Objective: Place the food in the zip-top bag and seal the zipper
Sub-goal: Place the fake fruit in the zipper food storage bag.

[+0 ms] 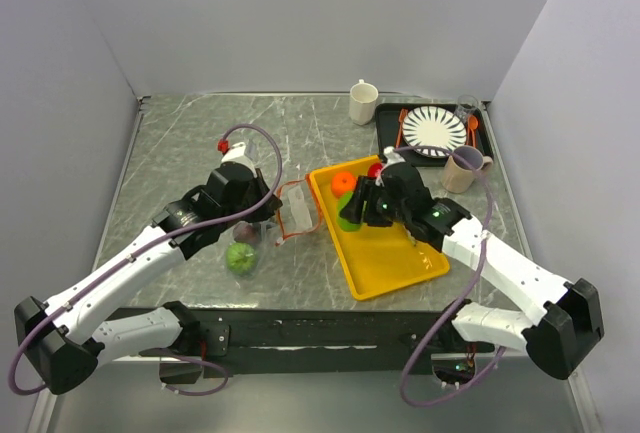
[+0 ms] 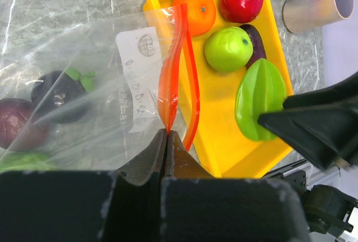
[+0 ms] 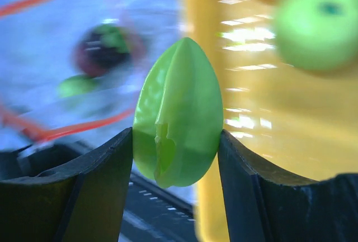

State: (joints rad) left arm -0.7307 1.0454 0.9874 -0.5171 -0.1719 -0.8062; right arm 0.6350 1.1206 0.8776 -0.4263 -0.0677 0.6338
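Note:
My left gripper (image 2: pixel 168 133) is shut on the orange-red zipper (image 2: pixel 170 80) at the mouth of the clear zip-top bag (image 2: pixel 100 85). The mouth gapes toward the yellow tray (image 2: pixel 224 141). Inside the bag lie two dark purple fruits (image 2: pixel 59 94) and a green one (image 2: pixel 22 161). My right gripper (image 3: pixel 174 152) is shut on a ridged green fruit (image 3: pixel 176 113), held over the tray's left edge beside the bag mouth (image 1: pixel 295 208). On the tray sit an orange fruit (image 2: pixel 194 11), a red one (image 2: pixel 241 0), a round green one (image 2: pixel 226 49) and a dark purple one (image 2: pixel 254 38).
A white mug (image 1: pixel 363 101) stands at the back. A black tray (image 1: pixel 482 143) with a striped plate (image 1: pixel 434 130) and an orange spoon (image 1: pixel 472 125) sits at the back right. A beige cup (image 1: pixel 462 168) stands just behind my right arm. Walls close in on three sides.

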